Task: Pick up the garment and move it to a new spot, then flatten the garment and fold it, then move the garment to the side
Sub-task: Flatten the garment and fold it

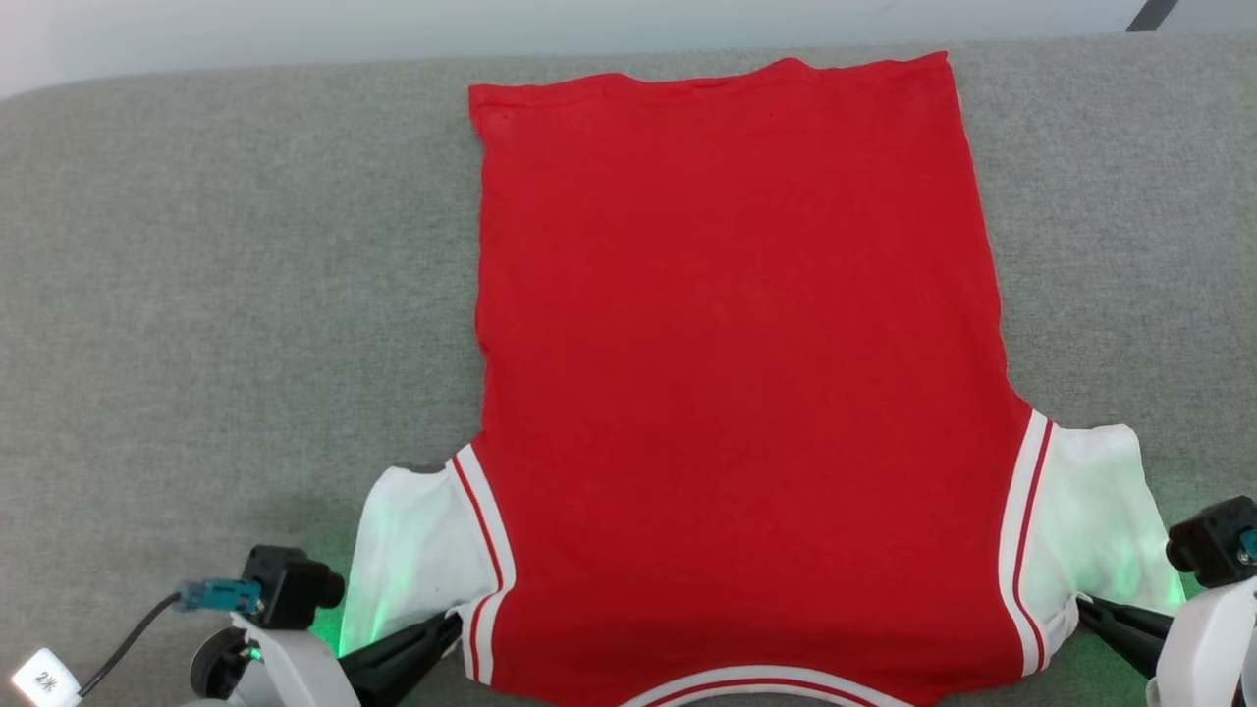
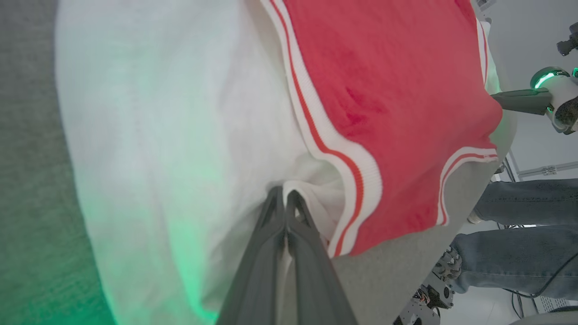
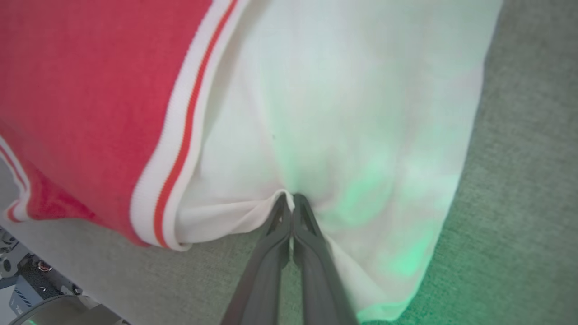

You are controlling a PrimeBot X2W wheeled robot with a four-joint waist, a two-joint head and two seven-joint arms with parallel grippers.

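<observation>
One shirt (image 1: 737, 373), flat. Left gripper (image 1: 454, 621) and right gripper (image 1: 1082, 604) each clamp a sleeve (image 1: 412, 550). Collar (image 1: 756, 682) at table (image 1: 196, 295) edge; open room both sides.

"2" on the white cable tag (image 1: 44, 679)

garment (image 1: 737, 344) collar: cut off at bottom edge | person (image 2: 519, 257): cropped above legs

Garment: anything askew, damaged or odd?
Nothing serious. The garment lies flat, plain red side up, on the grey surface. Its white sleeves pucker slightly where the left tool and right tool pinch them.
</observation>
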